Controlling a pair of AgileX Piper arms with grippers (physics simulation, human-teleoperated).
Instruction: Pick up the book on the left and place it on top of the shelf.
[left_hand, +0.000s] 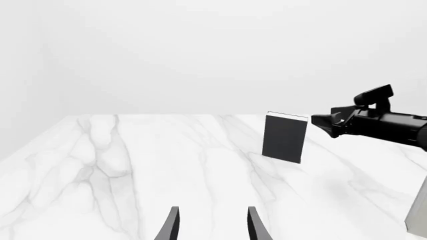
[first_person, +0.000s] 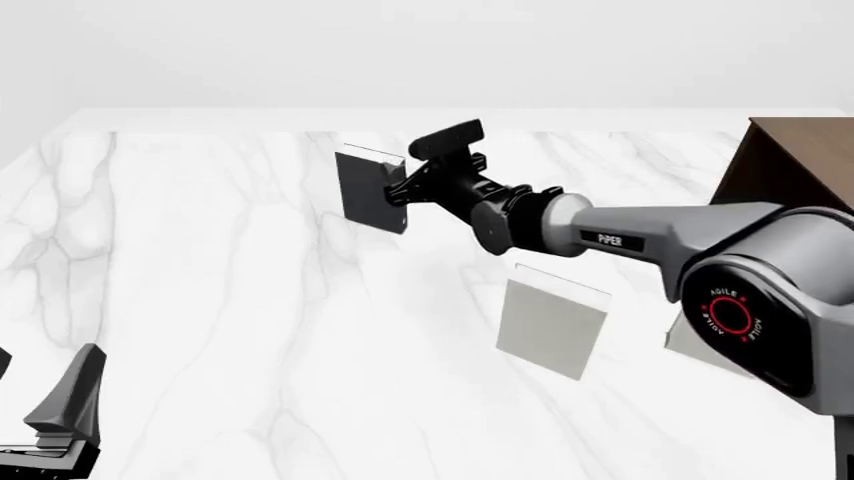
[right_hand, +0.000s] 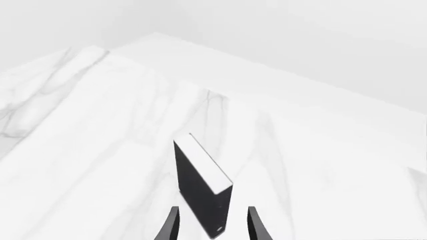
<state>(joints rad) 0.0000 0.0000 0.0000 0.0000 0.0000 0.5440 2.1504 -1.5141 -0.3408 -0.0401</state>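
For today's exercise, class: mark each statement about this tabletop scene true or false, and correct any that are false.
1. The dark book stands upright on the marble table. True.
2. The left pincer is the one reaching for the dark book. False: the right pincer is at the book; the left one sits low near the table's near edge, far from it.
3. In the right wrist view, the book's edge lies between the right pincer's open fingers. True.
4. The dark book already rests on top of the shelf. False: it is on the table, left of the shelf.
5. A light grey book stands nearer the camera than the dark one. True.
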